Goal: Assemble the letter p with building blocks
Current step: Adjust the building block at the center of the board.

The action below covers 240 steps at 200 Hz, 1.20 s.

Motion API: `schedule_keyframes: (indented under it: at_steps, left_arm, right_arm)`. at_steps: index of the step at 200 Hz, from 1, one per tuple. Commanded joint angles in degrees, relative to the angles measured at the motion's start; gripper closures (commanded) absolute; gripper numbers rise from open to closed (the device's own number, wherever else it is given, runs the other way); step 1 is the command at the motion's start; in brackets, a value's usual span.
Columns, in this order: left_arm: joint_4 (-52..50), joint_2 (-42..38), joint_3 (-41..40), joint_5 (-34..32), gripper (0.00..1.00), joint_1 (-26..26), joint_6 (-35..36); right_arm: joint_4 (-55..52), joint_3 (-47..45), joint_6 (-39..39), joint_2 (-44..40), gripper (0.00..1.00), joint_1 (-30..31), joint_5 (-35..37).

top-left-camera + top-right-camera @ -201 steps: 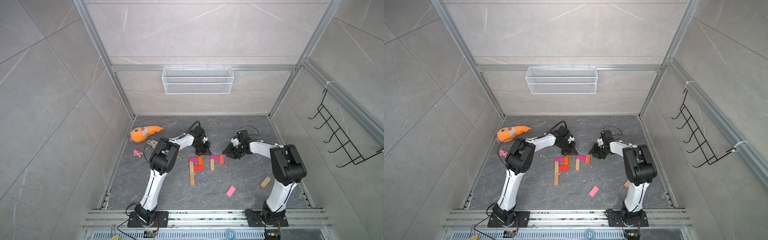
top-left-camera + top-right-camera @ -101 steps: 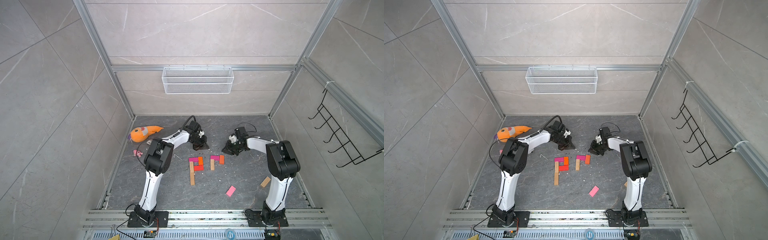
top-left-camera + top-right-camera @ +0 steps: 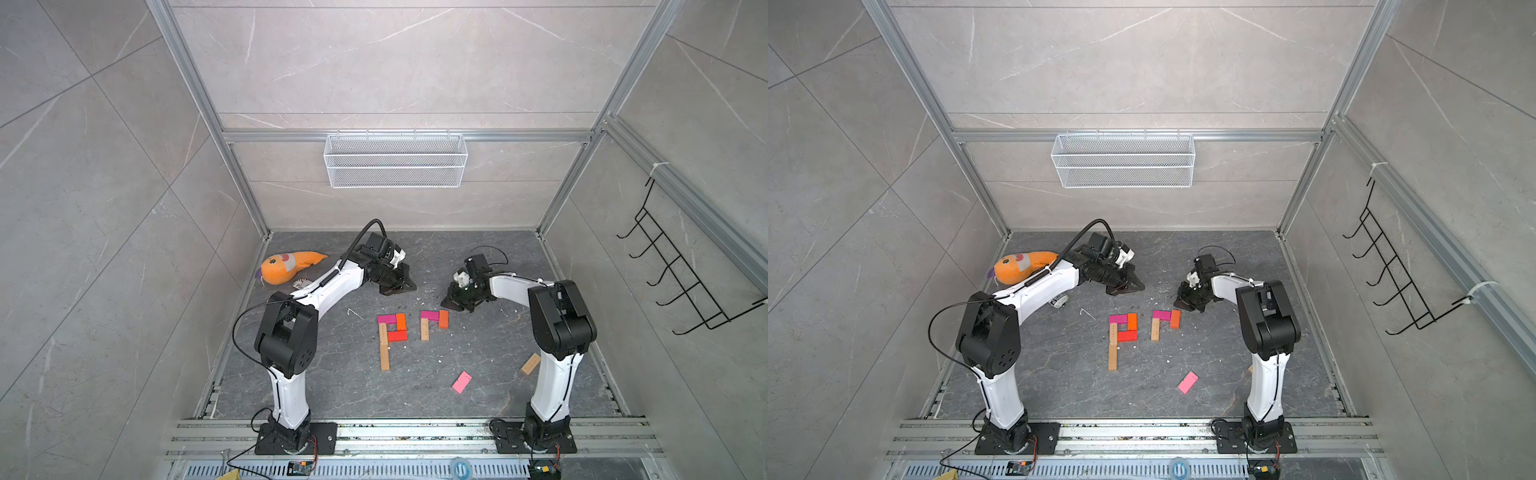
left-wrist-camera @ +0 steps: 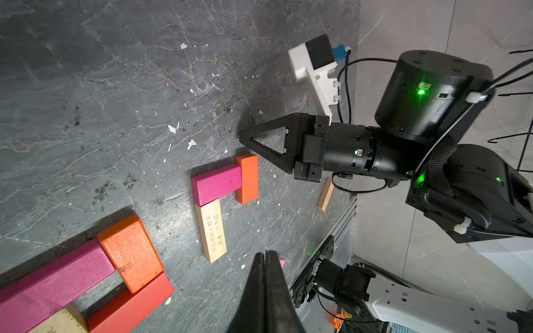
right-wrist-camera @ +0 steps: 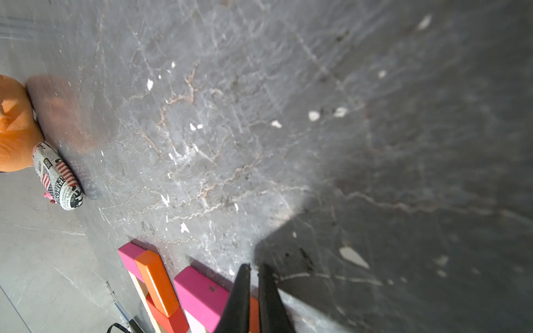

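The letter p (image 3: 385,345) lies flat at the centre of the floor (image 3: 332,382). A three-brick group (image 3: 430,316) lies just right of it. The first loose brick (image 3: 461,382) and second loose brick (image 3: 530,364) lie farther right, nearer the front. A plush toy (image 3: 286,269) lies at the far left.

Ten building blocks (image 3: 424,331) are being shown in both top views: four tan blocks (image 3: 385,359), two magenta blocks (image 3: 386,319), two orange blocks (image 3: 443,319), one red block (image 3: 397,336) and one light pink block (image 3: 461,382). One orange plush toy (image 3: 286,268), one small newsprint-patterned plush (image 5: 57,176), one wire basket (image 3: 395,160) and two robot arms (image 3: 332,286) are being shown too.
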Motion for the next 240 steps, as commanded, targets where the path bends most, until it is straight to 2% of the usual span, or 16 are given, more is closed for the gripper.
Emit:
schedule_keyframes:
  at_steps: [1, 240]
  left_arm:
    - [-1.9, -1.9, -0.7, -0.7, 1.00, -0.1, 1.9]
    - [-0.3, -0.8, -2.2, 0.6, 1.00, -1.0, 1.1]
  right_arm:
    - [-2.8, 0.1, -1.3, 1.4, 0.87, 0.5, 0.7]
    - [-0.9, -4.9, 0.5, -0.5, 0.87, 1.6, 1.8]
